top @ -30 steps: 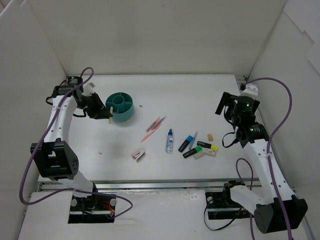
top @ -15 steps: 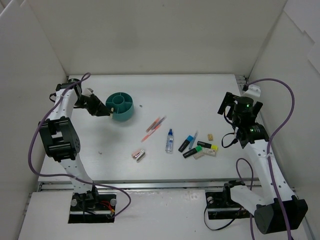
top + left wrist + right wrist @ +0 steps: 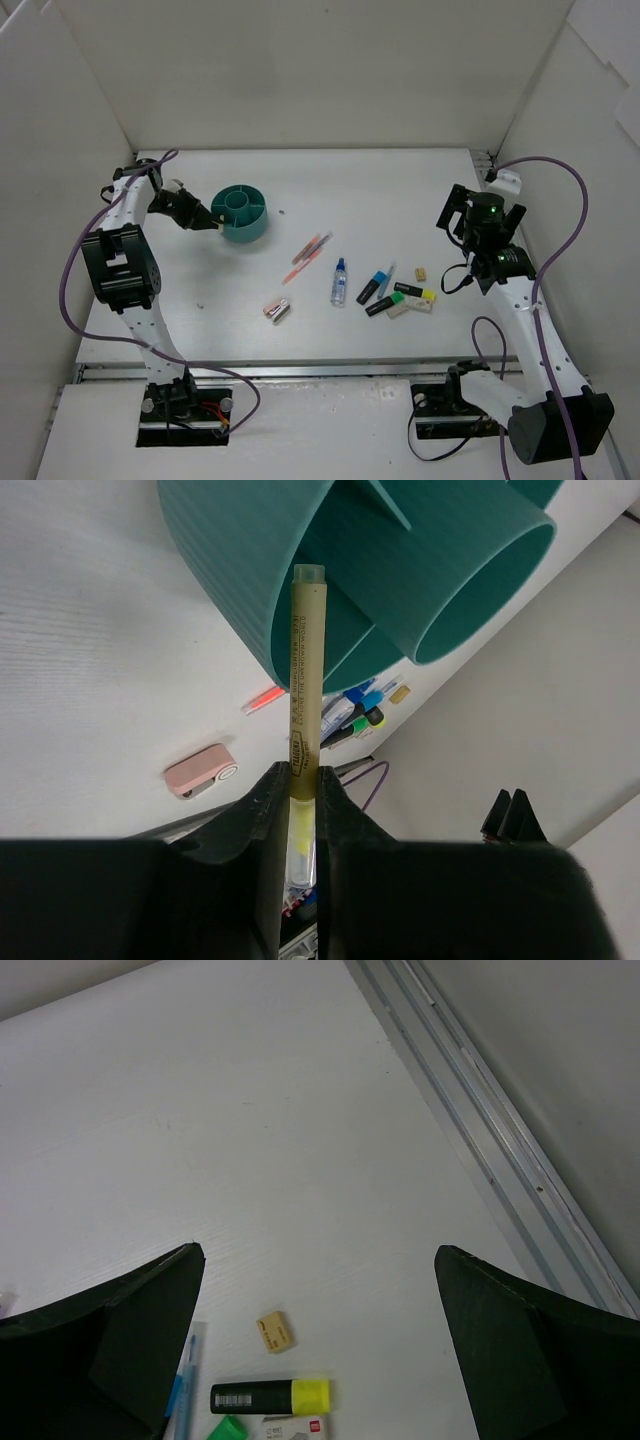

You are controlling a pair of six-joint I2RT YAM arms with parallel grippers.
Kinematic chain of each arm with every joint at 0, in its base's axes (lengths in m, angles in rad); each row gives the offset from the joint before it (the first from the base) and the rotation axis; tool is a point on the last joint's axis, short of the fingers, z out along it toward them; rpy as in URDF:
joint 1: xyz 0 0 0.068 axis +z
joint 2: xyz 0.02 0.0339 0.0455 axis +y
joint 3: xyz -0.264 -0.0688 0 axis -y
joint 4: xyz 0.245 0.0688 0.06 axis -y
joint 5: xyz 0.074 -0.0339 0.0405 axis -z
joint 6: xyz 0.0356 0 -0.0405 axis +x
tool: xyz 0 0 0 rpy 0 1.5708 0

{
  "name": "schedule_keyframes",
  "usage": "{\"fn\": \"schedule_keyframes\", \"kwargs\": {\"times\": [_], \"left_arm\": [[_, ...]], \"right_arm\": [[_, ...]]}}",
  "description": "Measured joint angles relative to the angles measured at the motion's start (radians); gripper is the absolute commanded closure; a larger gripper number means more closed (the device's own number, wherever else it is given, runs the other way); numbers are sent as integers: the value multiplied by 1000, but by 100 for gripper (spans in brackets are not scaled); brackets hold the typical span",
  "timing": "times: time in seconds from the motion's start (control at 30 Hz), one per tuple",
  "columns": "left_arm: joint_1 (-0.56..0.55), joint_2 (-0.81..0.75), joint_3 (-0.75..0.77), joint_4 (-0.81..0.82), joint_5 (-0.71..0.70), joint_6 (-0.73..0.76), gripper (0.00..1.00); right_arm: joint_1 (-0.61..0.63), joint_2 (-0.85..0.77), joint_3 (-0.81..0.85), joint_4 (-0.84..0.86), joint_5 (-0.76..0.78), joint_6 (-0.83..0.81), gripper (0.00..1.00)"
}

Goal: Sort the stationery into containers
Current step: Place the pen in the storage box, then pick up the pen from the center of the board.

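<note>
My left gripper (image 3: 203, 220) is shut on a thin yellow pen (image 3: 304, 670) and holds it at the left edge of the round teal tub (image 3: 241, 213). In the left wrist view the pen's tip is over the tub's opening, past the rim. My right gripper (image 3: 320, 1345) is open and empty above the table's right side. Below it lie a tan eraser (image 3: 274, 1331) and a yellow highlighter (image 3: 270, 1397). Pink and orange pens (image 3: 308, 254), a blue-capped bottle (image 3: 339, 282), a blue highlighter (image 3: 375, 286) and a pink eraser (image 3: 277, 310) lie mid-table.
A green highlighter (image 3: 385, 304), a white eraser (image 3: 421, 305) and a blue pen (image 3: 388, 277) lie in the right cluster. White walls enclose the table on three sides. A metal rail (image 3: 480, 1130) runs along the right edge.
The left arm's elbow has swung back toward the far wall while its gripper stays by the tub with the pen. The right arm has barely moved.
</note>
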Motion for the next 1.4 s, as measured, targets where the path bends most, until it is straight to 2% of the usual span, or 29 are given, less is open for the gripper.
{"fn": "schedule_keyframes", "kwargs": {"times": [0.07, 0.13, 0.2, 0.3, 0.5, 0.67, 0.73, 0.8, 0.93, 1.1, 1.2, 1.3, 1.4], "left_arm": [[0, 15, 12, 1, -1, -3, 97], [0, 21, 19, 3, -1, -7, 83], [0, 22, 23, 3, -1, -8, 64], [0, 22, 27, 10, -1, -13, 45], [0, 19, 27, 19, -1, -21, 41], [-1, -14, 27, 21, -21, -3, 20], [-8, -53, 30, 19, -64, 10, 16], [-22, -116, 29, 24, -119, 31, 1], [-126, -324, 3, 87, -283, 91, 0], [-520, -540, -23, 153, -682, 212, 0], [-696, -551, -49, 177, -777, 289, 1], [-715, -480, -53, 196, -843, 354, 0], [-724, -351, -41, 228, -906, 425, 0]], "right_arm": [[0, 0, 0, 0, 6, 1, 2], [0, 0, 0, 0, 8, 1, 2], [0, 0, 0, 0, 9, 1, 2], [0, 0, 0, 0, 10, 1, 2], [0, 0, 0, 0, 13, 1, 2], [0, 0, 0, 0, -1, -4, 2], [0, 0, 0, 0, -15, -9, 2], [5, 0, 0, 0, -29, -18, 2], [53, 18, 0, 3, -49, -37, 2], [158, 144, 51, -21, -69, -51, 2], [195, 201, 79, -42, -76, -45, 2], [203, 188, 77, -83, -78, -21, 2], [203, 104, 49, -101, -77, 7, 2]]}}
